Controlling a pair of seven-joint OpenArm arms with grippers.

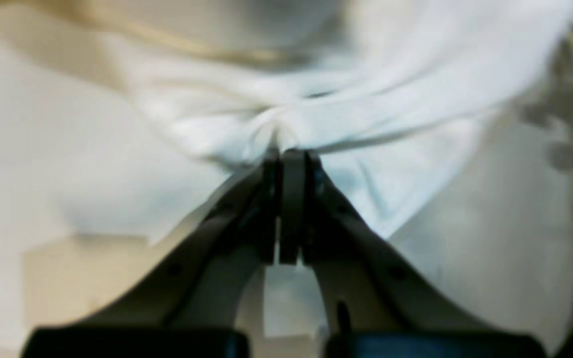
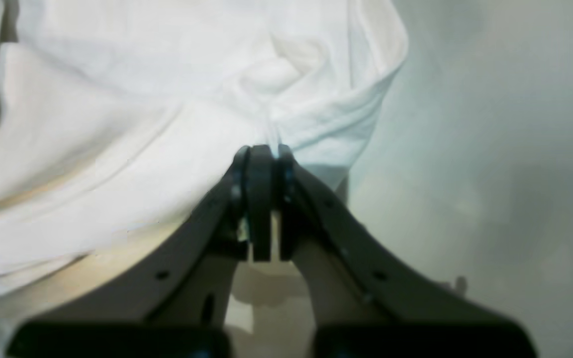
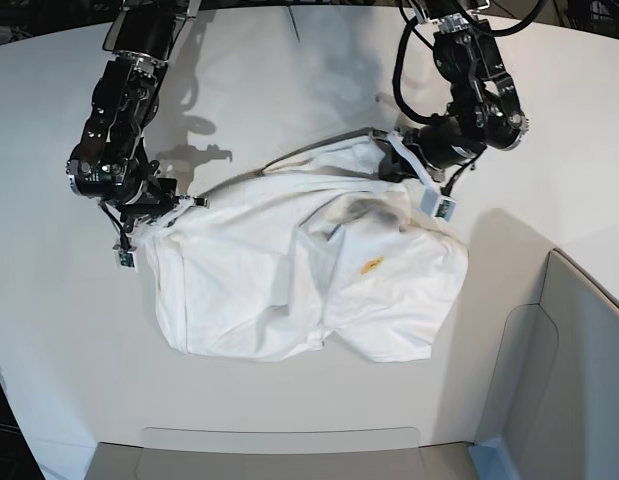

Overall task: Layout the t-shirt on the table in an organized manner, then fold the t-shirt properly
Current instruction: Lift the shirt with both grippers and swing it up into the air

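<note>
Left claw (image 1: 291, 156) tight on t-shirt (image 3: 299, 270) edge

My base camera looks steeply down from high over the table (image 3: 289, 420) and takes in both my arms, while each wrist camera peers close along its own fingers, sharing with that overview the bunched t-shirt (image 3: 289, 270) edge in front of it.

Grey panels (image 3: 579, 350) (near-right) blocking
</note>
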